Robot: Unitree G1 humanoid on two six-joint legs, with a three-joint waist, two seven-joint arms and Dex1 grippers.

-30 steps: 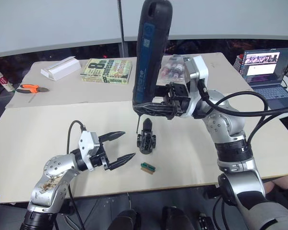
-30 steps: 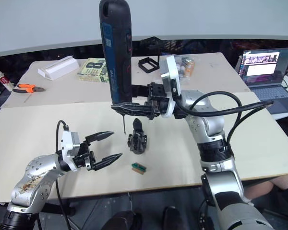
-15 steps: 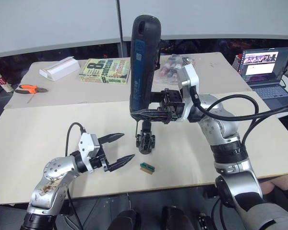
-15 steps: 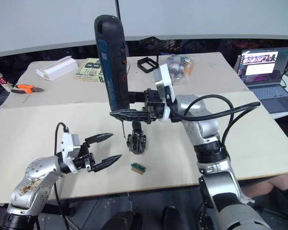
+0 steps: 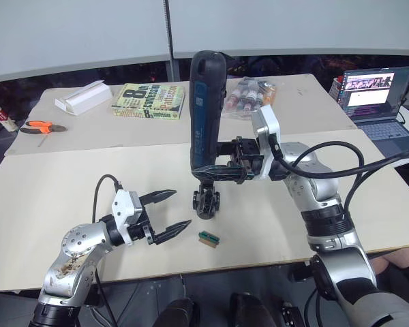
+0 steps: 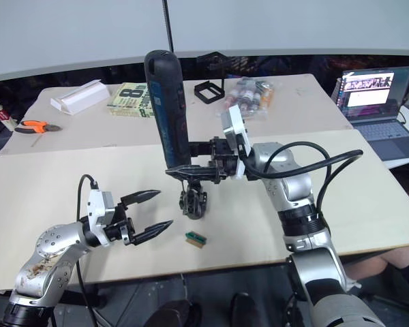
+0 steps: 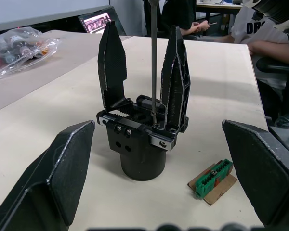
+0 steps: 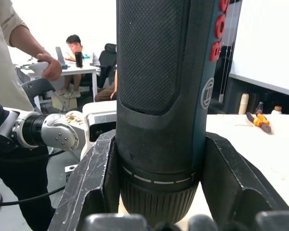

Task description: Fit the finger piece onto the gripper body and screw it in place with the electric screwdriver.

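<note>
The electric screwdriver stands upright with my right gripper shut on its lower end; its fingers clamp both sides of the barrel. Its thin bit comes straight down onto the top of the gripper body, a black block standing mid-table. Two black pointed fingers rise from that body. One of them is the finger piece, and I cannot tell which. My left gripper hovers open just left of the body, touching nothing.
A small green block lies in front of the body. At the back are a book, a white box, orange pliers, a bag of small bottles and a black frame. A laptop sits far right.
The right arm has lowered the screwdriver and brought it upright, so the bit that hung above and left of the gripper body now meets its top. The left gripper has stayed put.
</note>
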